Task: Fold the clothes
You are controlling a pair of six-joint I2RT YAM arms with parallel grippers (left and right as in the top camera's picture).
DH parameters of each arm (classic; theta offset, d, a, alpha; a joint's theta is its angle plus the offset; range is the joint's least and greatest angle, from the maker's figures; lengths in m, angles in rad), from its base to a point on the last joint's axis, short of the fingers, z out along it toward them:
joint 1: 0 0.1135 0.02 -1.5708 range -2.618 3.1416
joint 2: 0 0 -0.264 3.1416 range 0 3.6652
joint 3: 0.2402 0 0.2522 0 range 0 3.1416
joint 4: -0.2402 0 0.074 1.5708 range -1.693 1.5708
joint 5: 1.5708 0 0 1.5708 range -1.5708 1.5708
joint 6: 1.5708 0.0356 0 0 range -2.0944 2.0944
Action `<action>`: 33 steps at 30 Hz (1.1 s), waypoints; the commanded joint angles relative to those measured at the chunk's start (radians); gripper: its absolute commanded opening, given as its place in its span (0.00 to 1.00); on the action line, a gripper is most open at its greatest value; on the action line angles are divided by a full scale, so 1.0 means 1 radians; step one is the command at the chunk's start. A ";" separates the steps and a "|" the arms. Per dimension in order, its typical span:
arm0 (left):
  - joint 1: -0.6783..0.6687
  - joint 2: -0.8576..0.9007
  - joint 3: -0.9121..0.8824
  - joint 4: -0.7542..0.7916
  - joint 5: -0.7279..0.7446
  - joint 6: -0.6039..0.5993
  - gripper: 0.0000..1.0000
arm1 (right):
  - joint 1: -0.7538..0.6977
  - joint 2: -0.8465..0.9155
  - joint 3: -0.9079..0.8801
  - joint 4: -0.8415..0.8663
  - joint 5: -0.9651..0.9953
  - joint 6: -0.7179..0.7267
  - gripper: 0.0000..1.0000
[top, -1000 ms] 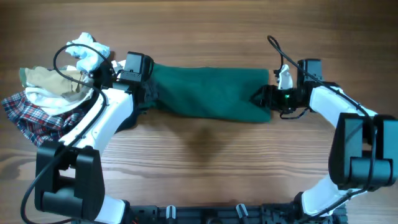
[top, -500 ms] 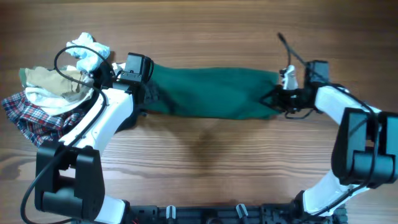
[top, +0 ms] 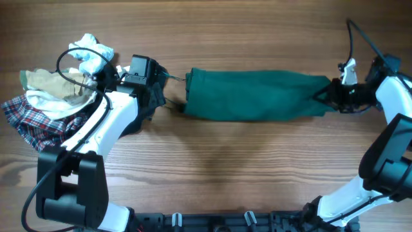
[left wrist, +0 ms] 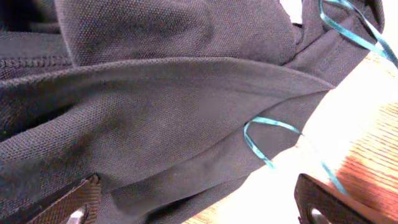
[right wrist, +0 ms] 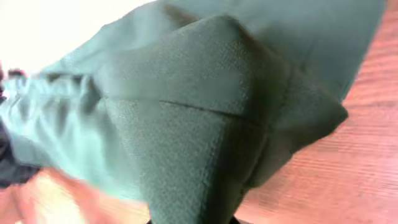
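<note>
Wood-grain surface (top: 244,167) with a dark green garment (top: 251,95) lying lengthwise. The right gripper (top: 329,98) is clenched on its right end, the left gripper (top: 156,87) released beside its left end, and heaped clothes (top: 51,103) lie beyond.

Plain dark green garment (top: 254,95) on the brown wood-grain table (top: 225,174). At its left edge: white cloth (top: 90,53), beige cloth (top: 45,80), red-blue plaid cloth (top: 26,117), black cloth (left wrist: 155,124).

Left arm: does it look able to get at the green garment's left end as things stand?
Probably yes: the open left gripper sits beside that end of the green garment, over a black garment, with only bare table between.
</note>
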 commanded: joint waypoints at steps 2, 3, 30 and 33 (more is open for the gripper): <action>0.005 0.006 0.001 0.001 0.009 0.011 1.00 | 0.151 -0.011 0.068 -0.069 -0.040 -0.013 0.04; 0.005 0.006 0.001 0.001 0.009 0.011 1.00 | 0.196 -0.015 0.068 -0.071 -0.039 0.002 0.04; 0.005 0.006 0.001 0.008 0.028 0.012 1.00 | 0.245 -0.179 0.115 -0.190 0.104 0.118 0.04; 0.006 -0.024 0.028 -0.011 0.027 0.012 1.00 | 0.146 -0.179 0.115 -0.218 0.198 0.102 0.04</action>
